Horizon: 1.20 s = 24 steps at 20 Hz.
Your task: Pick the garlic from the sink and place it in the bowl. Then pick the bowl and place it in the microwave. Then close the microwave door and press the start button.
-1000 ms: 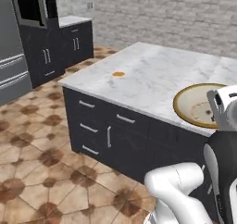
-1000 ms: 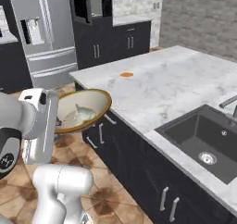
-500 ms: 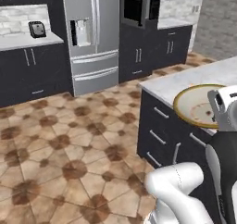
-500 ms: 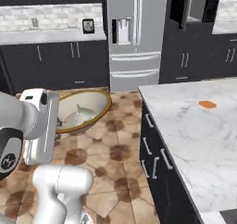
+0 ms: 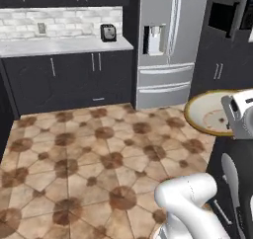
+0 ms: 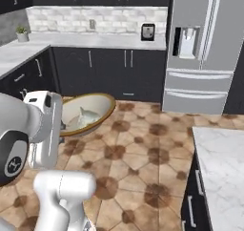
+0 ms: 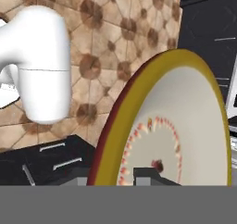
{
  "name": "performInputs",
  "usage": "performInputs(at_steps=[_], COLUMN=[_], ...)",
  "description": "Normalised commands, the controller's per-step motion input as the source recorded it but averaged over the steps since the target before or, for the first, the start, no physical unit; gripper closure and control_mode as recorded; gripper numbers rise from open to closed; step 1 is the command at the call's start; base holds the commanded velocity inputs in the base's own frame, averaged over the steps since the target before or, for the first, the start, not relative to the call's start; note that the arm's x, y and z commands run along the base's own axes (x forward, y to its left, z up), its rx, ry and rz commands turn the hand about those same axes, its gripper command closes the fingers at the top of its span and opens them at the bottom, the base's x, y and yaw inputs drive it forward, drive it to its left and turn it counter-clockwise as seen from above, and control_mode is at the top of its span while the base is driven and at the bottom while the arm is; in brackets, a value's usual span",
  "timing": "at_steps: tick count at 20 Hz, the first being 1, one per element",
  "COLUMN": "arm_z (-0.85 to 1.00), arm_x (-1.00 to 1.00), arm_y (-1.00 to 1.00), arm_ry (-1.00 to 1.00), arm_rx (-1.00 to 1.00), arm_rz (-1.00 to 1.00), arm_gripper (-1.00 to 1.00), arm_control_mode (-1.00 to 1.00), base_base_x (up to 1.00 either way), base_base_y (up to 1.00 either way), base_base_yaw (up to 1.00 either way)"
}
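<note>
You have the bowl (image 5: 210,115) carried in the air in front of the arm, its tan rim and cream inside seen from both base cameras. In the hand view the bowl (image 7: 185,126) stands edge-on right at the gripper (image 7: 148,174), whose dark finger tips sit against its inside, so the jaws stand narrowed on the rim and hold it.

In the right base view a small pale grey lump lies inside the bowl (image 6: 86,114); that is the garlic (image 6: 88,115).

Compared with half a second ago, the whole picture has swung: the base has turned, and the bowl keeps the same place relative to the arm. The marble island that filled the right of the left base view is mostly gone from it, and only a corner of the marble counter (image 6: 224,163) remains in the right base view. The steel fridge (image 5: 170,40) now stands straight ahead, with the open microwave (image 5: 225,17) just right of it, high in the dark cabinets.
</note>
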Motion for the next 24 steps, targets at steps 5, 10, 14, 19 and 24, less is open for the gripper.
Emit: performInputs(at_steps=[5,10,14,19,24], arm_z=[0.00,0.00,0.00,0.00,0.00], arm_x=[0.00,0.00,0.00,0.00,0.00], arm_y=[0.00,0.00,0.00,0.00,0.00], arm_ry=[0.00,0.00,0.00,0.00,0.00], arm_rx=[0.00,0.00,0.00,0.00,0.00], arm_rz=[0.00,0.00,0.00,0.00,0.00], arm_gripper=[1.00,1.00,1.00,1.00,1.00], arm_control_mode=[1.00,1.00,1.00,1.00,1.00], base_base_x=[1.00,1.00,1.00,1.00,0.89], base_base_y=[-0.11,-0.13,-0.25,-0.42,-0.55], base_base_yaw=[0.27,0.26,0.18,-0.04,-0.47])
